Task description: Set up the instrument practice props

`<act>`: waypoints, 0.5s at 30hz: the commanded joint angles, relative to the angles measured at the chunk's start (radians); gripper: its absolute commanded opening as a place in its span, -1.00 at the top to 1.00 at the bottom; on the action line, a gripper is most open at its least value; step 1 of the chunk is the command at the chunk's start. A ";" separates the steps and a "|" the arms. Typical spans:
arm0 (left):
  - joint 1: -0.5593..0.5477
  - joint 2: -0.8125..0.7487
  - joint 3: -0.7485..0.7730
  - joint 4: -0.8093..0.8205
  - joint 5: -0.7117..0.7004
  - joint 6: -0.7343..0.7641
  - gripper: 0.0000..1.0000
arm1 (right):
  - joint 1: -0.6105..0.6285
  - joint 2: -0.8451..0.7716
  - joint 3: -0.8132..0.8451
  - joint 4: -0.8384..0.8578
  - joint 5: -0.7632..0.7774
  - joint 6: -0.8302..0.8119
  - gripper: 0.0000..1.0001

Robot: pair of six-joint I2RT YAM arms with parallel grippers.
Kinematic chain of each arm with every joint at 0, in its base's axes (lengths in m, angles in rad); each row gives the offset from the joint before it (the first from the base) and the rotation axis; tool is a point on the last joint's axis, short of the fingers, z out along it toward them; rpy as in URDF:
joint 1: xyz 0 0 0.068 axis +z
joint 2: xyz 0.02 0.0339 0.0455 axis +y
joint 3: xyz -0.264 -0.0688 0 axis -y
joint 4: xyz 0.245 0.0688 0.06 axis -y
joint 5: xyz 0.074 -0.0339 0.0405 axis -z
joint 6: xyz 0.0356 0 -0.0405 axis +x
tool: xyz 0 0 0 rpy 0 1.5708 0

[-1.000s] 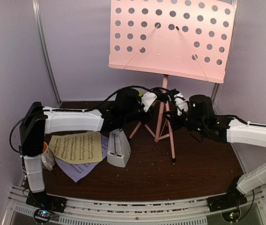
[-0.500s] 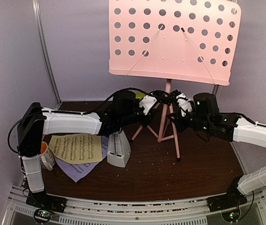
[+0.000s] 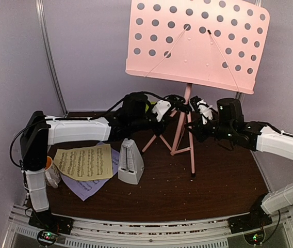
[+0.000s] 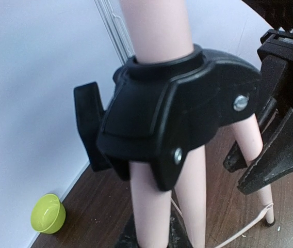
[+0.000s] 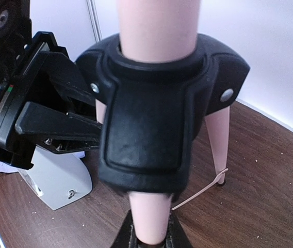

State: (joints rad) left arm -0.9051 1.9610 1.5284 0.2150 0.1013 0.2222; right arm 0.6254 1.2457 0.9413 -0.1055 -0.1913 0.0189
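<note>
Pink tripod music stand (image 3: 198,51) is caught between both sets of jaws, which meet from opposite sides at its black hub (image 4: 172,119). Each set is drawn narrow on the pink tubing just under that hub, the left jaws on one side and the right jaws facing them. The perforated desk (image 3: 188,67) towers well above the jaws and leans a little toward the right-jaw side. The legs splay out below them toward the table (image 3: 218,191); whether all three feet touch it I cannot tell. The step in hand looks like placing the stand upright. Because the grip is low and the desk is broad and high, the load is likely top-heavy, so both jaws should move as one, at the same height, with no twist between them. Bring the pole plumb first, then settle straight down until the feet sit evenly, and only then ease one grip. The metronome (image 3: 130,161) stands below and near the left jaws. The yellow sheet (image 3: 84,161) and lavender sheet (image 3: 84,190) lie beyond it, so the near leg needs room.
</note>
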 commanded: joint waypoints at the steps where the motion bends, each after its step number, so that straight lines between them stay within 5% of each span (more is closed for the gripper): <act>1: 0.135 0.026 0.032 -0.041 -0.118 -0.003 1.00 | -0.064 -0.023 0.011 0.060 0.054 0.091 1.00; 8: 0.130 0.043 0.024 -0.033 -0.084 -0.016 1.00 | -0.036 -0.016 0.015 0.104 0.025 0.086 0.67; 15: 0.118 0.033 0.025 -0.047 -0.049 0.037 1.00 | -0.030 -0.071 -0.039 0.204 -0.013 0.119 -0.07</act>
State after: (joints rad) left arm -0.8448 1.9919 1.5501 0.1921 0.1310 0.1909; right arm 0.6029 1.2266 0.9318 -0.0074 -0.2089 0.1005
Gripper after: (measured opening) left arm 0.113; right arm 0.485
